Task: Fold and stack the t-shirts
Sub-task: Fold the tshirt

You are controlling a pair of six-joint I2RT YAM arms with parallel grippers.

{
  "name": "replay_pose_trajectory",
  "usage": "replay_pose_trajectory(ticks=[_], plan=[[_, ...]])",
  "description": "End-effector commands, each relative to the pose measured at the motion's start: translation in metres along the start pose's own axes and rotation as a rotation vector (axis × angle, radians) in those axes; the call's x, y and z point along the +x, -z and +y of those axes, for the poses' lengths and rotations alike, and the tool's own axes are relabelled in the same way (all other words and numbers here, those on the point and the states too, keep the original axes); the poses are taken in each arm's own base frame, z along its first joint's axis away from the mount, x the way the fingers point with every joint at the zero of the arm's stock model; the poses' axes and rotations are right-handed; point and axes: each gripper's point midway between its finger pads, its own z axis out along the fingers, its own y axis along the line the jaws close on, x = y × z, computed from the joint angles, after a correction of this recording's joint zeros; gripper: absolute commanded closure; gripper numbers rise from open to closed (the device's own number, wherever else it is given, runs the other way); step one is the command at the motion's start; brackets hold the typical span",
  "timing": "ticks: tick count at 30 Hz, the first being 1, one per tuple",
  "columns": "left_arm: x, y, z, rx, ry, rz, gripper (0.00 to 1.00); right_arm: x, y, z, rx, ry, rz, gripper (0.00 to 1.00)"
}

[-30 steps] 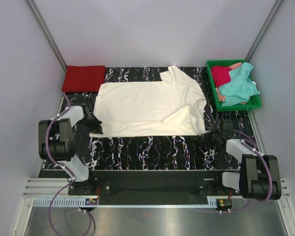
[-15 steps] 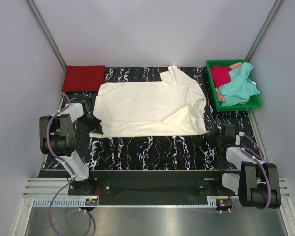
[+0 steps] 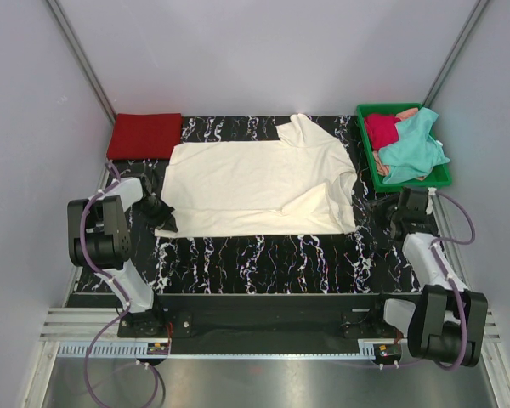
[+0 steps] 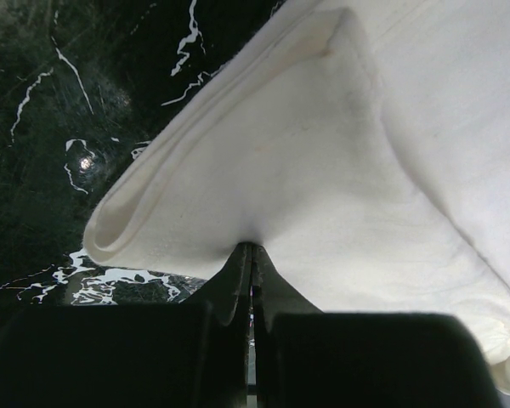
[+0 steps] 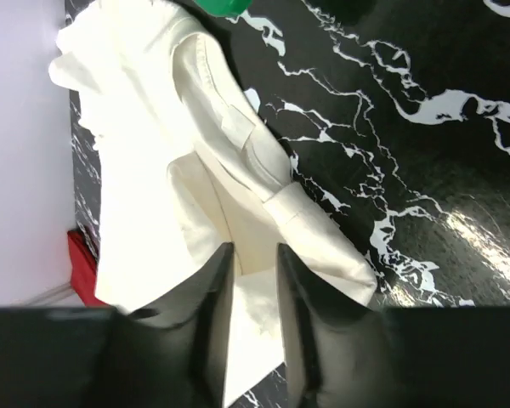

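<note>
A large cream-white t-shirt lies spread across the middle of the black marbled table. My left gripper is shut on its near left corner, pinching a fold of the cloth at the fingertips. My right gripper hangs to the right of the shirt's folded-in sleeve, jaws open, with bare table beneath it. A folded red t-shirt sits at the back left. Teal and crimson t-shirts lie crumpled in the tray.
The green plastic tray stands at the back right, just beyond my right arm. Grey walls close in the table on three sides. Bare marbled table runs between the cream shirt's near hem and the arm bases.
My right gripper has opened and swung back and to the right, away from the shirt's near right corner toward the tray. The left gripper stays shut on its corner.
</note>
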Motion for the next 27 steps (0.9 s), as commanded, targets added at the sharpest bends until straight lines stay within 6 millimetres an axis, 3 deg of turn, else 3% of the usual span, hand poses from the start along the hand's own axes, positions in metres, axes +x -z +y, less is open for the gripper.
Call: replay_pose_trajectory(ticks=[1,2,5,11,19,27], plan=[[-0.018,-0.009,0.018,-0.066,-0.025,-0.075,1.00,0.027,-0.001,-0.009,0.032,0.156,0.183,0.62],[-0.020,-0.008,0.016,-0.060,-0.025,-0.080,1.00,0.032,-0.004,-0.009,0.031,0.179,0.225,0.55],[-0.019,-0.004,0.011,-0.039,-0.028,-0.080,1.00,0.052,-0.015,-0.024,0.109,0.226,0.400,0.49],[-0.022,0.001,0.010,-0.036,-0.034,-0.099,1.00,0.053,-0.017,-0.034,0.129,0.280,0.412,0.48],[-0.020,0.000,0.010,-0.030,-0.028,-0.091,1.00,0.064,-0.009,-0.062,0.208,0.313,0.473,0.49],[-0.020,0.000,0.012,-0.038,-0.027,-0.091,1.00,0.064,-0.009,-0.063,0.192,0.354,0.474,0.50]])
